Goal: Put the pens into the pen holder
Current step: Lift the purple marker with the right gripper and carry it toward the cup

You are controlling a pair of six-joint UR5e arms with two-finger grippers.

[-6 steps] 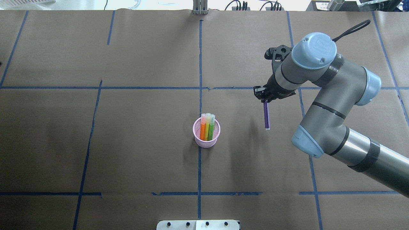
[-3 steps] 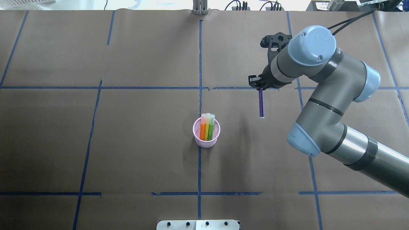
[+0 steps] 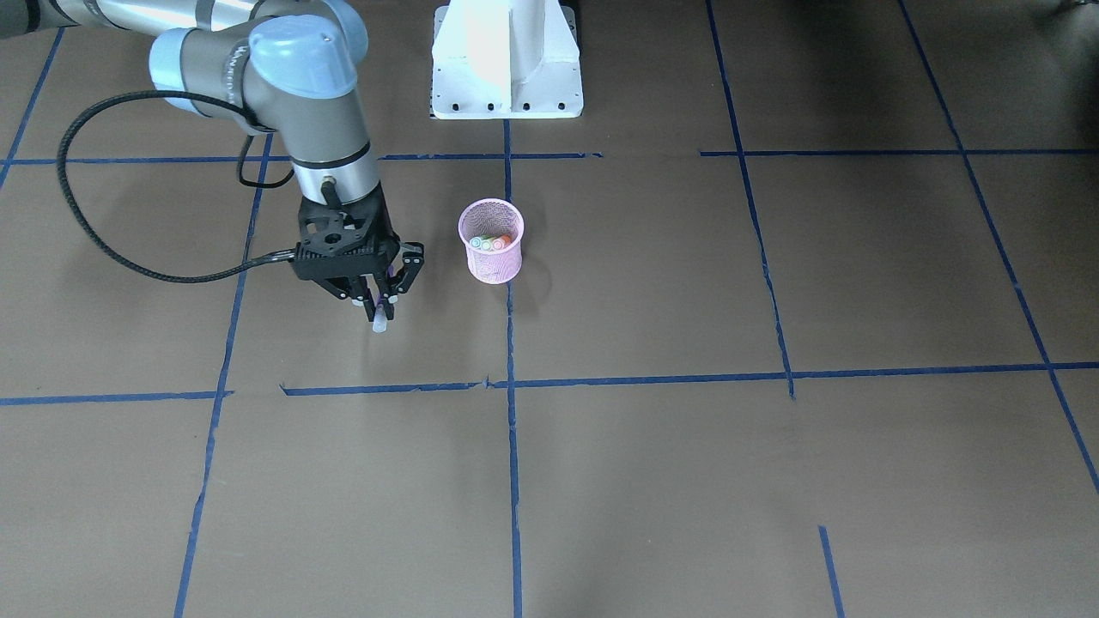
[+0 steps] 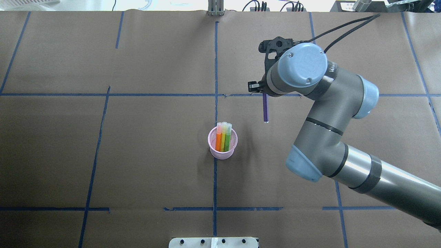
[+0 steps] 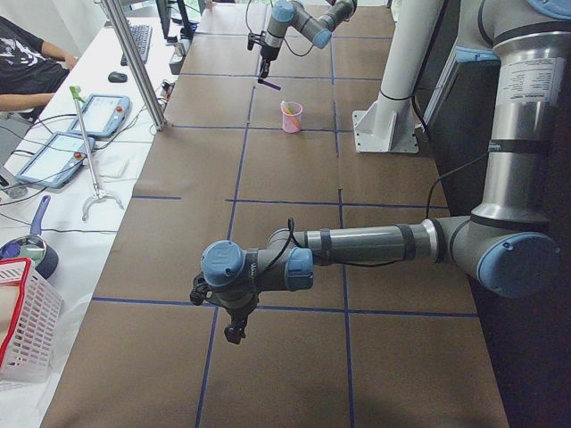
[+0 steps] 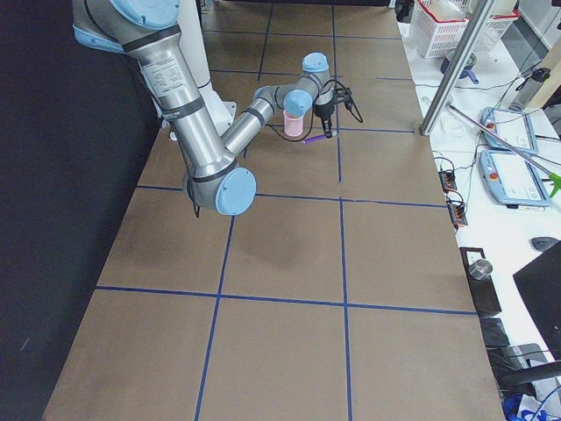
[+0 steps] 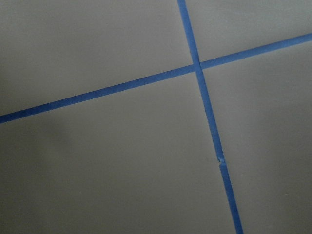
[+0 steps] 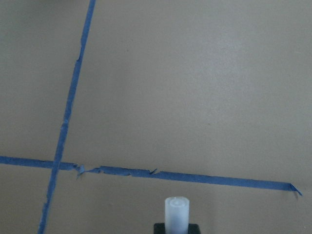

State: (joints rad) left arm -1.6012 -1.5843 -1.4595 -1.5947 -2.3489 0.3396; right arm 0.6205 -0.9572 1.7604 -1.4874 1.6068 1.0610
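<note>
Overhead exterior: right pincer (image 3: 379, 302) clamps the purple pen (image 4: 265, 108), raised off the counter (image 4: 155, 172), we judge to clear the pen holder (image 4: 222, 154) rim. Holder stands mid-counter, other pens (image 4: 223, 137) upright inside. Purple pen hangs toward far and right edges. State of left pincer (image 5: 236, 332): we cannot tell.

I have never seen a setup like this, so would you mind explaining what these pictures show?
This is a robot with two jointed arms at a table marked with blue tape. One picture looks down from behind the robot, one faces it, two look along the table from its ends, two come from wrist cameras. The right gripper holds a purple pen in the air, not yet over the pink pen holder, which contains three pens. The left gripper hangs over the table, far from them.
</note>
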